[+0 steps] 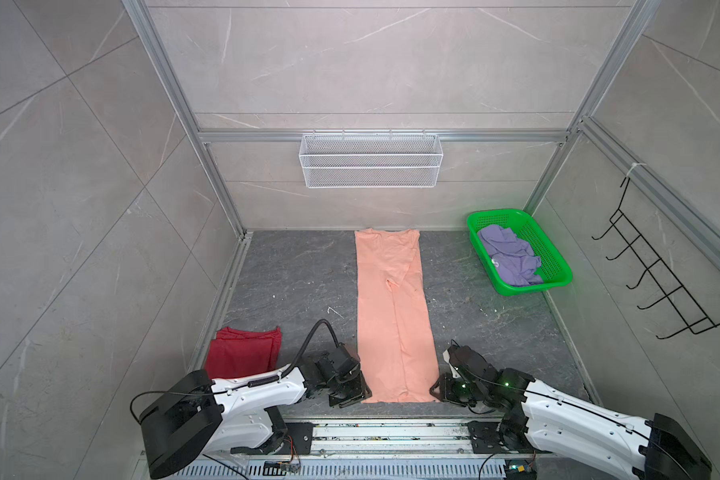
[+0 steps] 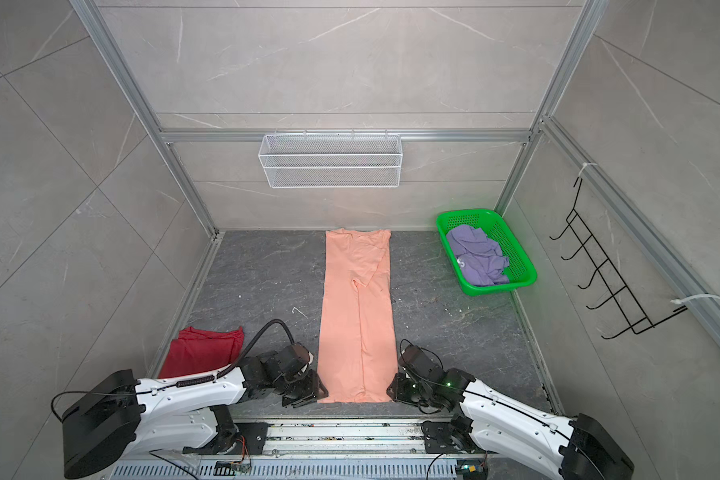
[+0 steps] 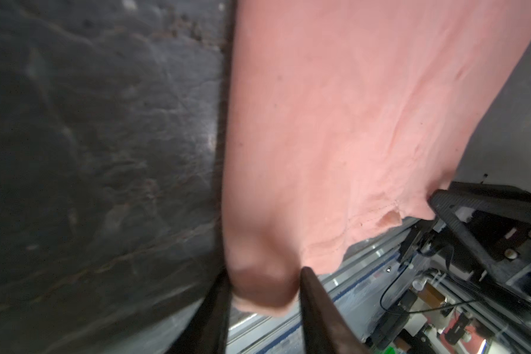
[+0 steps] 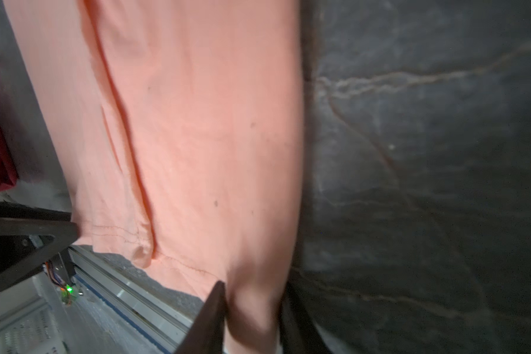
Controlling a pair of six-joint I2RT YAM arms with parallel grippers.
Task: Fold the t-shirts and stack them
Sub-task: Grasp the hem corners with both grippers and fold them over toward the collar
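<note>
My left hand [image 3: 264, 294] is clamped on 1 near hem corner of the peach tee [image 1: 393, 316], and my right hand [image 4: 255, 291] on the other. The tee lies mid-surface [image 1: 300, 282] as a long strip (sides folded in). Red tee [image 1: 242, 351] lies folded near-left, and purple tee [image 1: 510, 255] sits in the basket [image 1: 555, 266].

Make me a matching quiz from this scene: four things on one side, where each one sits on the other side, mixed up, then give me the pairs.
Things
1. long peach-orange cloth t-shirt
2. dark red cloth t-shirt
3. lavender-purple cloth t-shirt
4. white wire-mesh shelf basket

Places
A. crumpled inside the green perforated plastic basket
B. hung on the back wall
C. folded at the near left of the dark table
D. laid out in a long strip down the middle of the table

Pairs: 1-D, 2-C, 3-A, 4-B
</note>
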